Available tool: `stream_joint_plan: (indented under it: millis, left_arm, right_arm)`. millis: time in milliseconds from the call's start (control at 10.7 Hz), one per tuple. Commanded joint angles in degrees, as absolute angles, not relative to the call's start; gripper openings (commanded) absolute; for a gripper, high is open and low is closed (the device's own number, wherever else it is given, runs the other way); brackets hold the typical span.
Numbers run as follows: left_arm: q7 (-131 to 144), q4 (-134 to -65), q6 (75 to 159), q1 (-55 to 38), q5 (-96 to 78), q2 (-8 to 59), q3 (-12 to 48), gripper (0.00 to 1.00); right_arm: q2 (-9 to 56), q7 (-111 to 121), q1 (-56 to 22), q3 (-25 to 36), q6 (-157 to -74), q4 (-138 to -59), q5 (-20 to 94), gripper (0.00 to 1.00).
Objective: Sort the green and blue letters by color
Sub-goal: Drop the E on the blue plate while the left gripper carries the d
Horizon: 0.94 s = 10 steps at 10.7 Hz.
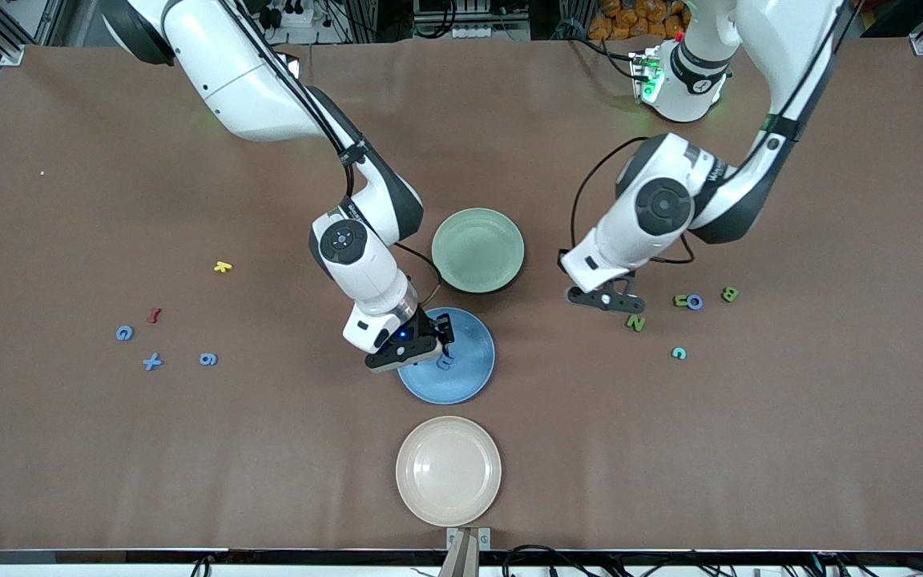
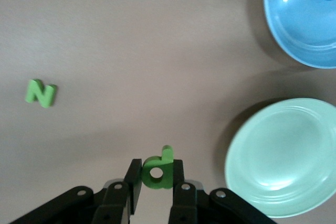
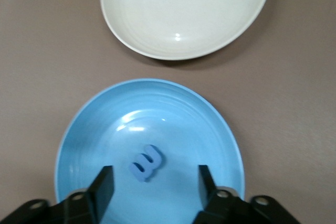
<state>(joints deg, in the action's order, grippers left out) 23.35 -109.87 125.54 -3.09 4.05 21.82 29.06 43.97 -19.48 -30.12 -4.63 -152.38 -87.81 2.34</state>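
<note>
A blue E (image 3: 146, 162) lies flat in the blue plate (image 3: 173, 124), free between the open fingers of my right gripper (image 3: 152, 182), which hovers low over that plate (image 1: 469, 361). My left gripper (image 2: 156, 176) is shut on a green P (image 2: 160, 165) and hangs well above the table (image 1: 607, 299) between the green plate (image 1: 477, 248) and a green N (image 1: 635, 322). Toward the left arm's end lie a green U (image 1: 681, 300), a blue O (image 1: 695, 302) and a green B (image 1: 730, 294). A blue G (image 1: 124, 332), X (image 1: 152, 361) and 6 (image 1: 207, 359) lie toward the right arm's end.
A cream plate (image 1: 448, 470) sits nearest the front camera, below the blue one. A teal C (image 1: 679, 353) lies near the N. A yellow letter (image 1: 223, 267) and a dark red letter (image 1: 154, 315) lie by the blue G.
</note>
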Motion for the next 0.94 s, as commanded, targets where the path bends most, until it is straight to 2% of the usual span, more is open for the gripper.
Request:
stream_joint_plan:
  millis: [0,281,468,562,656,843]
  left_arm:
    - [37.47,-106.19,124.54,-10.17,5.01,24.85,28.92,0.0]
    - [47.69,-100.39,124.72,-17.38,5.1,30.92,28.57,0.0]
    - [50.09,-99.06,124.89,-20.9,5.88,32.34,27.26,0.0]
    - [50.62,-98.97,124.89,-21.87,7.19,32.78,26.81,0.3]
    - [52.19,-98.01,124.89,-22.06,8.77,33.48,26.72,0.99]
    - [55.97,-97.91,124.89,-22.67,13.87,33.14,26.81,1.0]
  right_arm:
    - [40.89,-20.48,-26.56,-4.83,-144.35,-88.67,-0.69,1.0]
    - [35.09,-20.57,-20.15,-4.66,-136.0,-92.36,-0.97,1.0]
    - [32.36,-20.39,-16.19,-4.31,-129.67,-92.46,-1.05,1.0]
    - [31.73,-20.48,-14.52,-3.7,-127.12,-92.55,-1.14,1.0]
    - [30.77,-19.78,-12.41,-3.17,-126.31,-92.72,-1.4,1.0]
    - [29.8,-15.32,-7.06,-2.99,-126.48,-93.43,-1.76,1.0]
